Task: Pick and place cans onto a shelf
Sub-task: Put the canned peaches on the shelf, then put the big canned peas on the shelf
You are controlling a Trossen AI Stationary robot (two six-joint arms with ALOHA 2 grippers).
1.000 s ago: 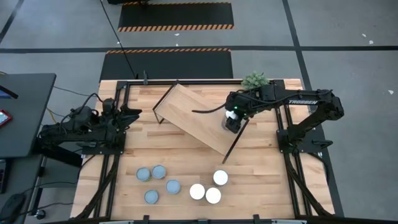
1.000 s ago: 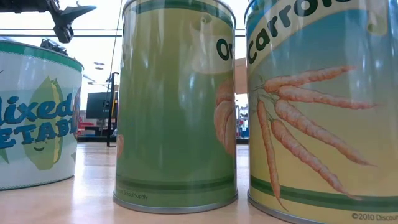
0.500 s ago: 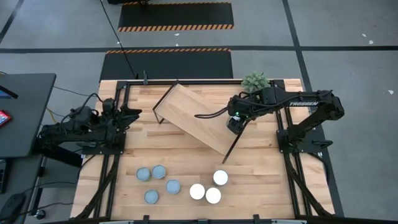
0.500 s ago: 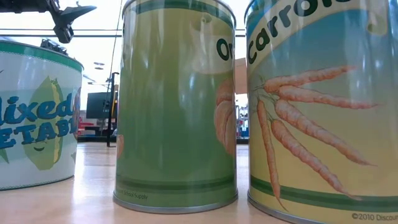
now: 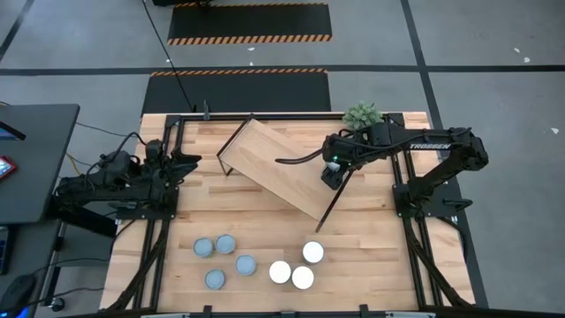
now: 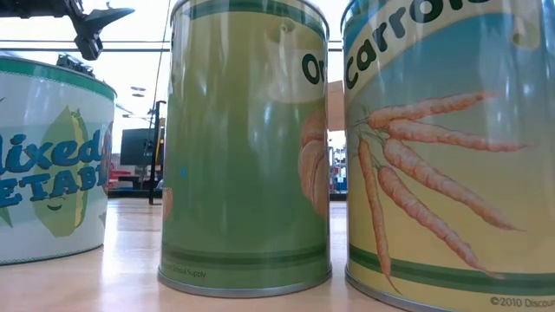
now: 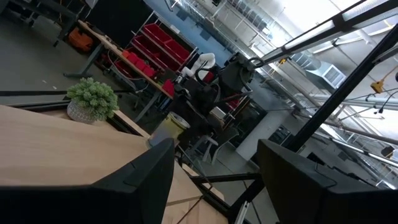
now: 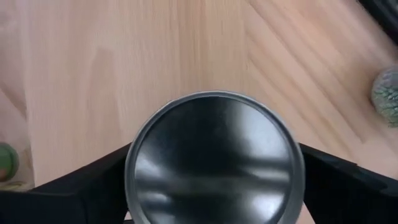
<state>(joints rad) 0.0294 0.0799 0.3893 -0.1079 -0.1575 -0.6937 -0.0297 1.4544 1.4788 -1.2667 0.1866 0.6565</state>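
The right gripper [image 5: 329, 176] hovers over the light wood shelf board [image 5: 269, 166], fingers spread either side of a silvery cylindrical metal can [image 8: 214, 158] standing there. Rigid, smooth-walled, probably light — grasp mid-side, squarely.

Beneath me the butcher-block tabletop [image 5: 371, 238] shows pale wood planks. At its twelve o'clock edge, toward one o'clock, I see a small green potted plant [image 5: 361, 115]. Two black floor mats with orange-and-black hazard stripes [image 5: 250, 22] lie beyond at twelve. At nine o'clock stands a dark side table [image 5: 31, 159].
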